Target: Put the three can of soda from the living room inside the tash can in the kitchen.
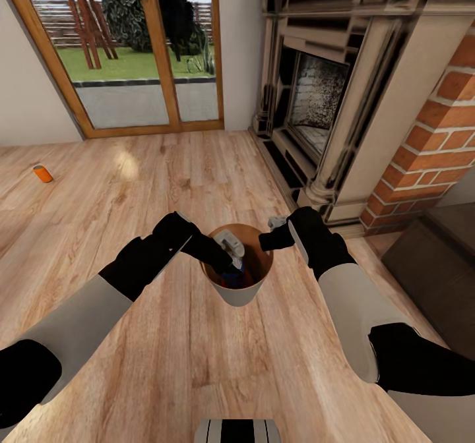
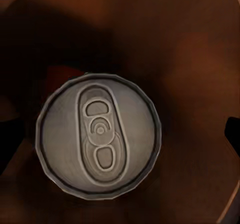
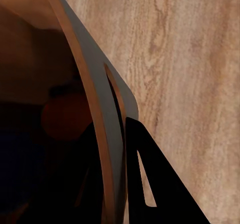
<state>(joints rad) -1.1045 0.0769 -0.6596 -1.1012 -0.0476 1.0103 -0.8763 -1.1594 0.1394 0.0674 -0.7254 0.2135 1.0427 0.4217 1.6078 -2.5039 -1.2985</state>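
The tash can (image 1: 241,295), grey outside and brown inside, is held above the wood floor. My right gripper (image 1: 272,239) is shut on its rim; the right wrist view has the tash can wall (image 3: 102,119) running between the fingers (image 3: 155,184). My left gripper (image 1: 227,253) reaches down into the bucket and stands open. Between its spread fingertips (image 2: 233,130) lies a can of soda (image 2: 99,136), silver top up, untouched. This can of soda (image 1: 235,273) looks blue in the head view, with something orange-red (image 2: 60,76) beside it. Another orange can of soda (image 1: 43,173) lies on the floor at far left.
A brick fireplace (image 1: 369,100) with a raised hearth fills the right side, and a dark low cabinet (image 1: 429,258) stands at the right edge. Glass patio doors (image 1: 138,47) are straight ahead. Open wood floor (image 1: 132,179) stretches to the left.
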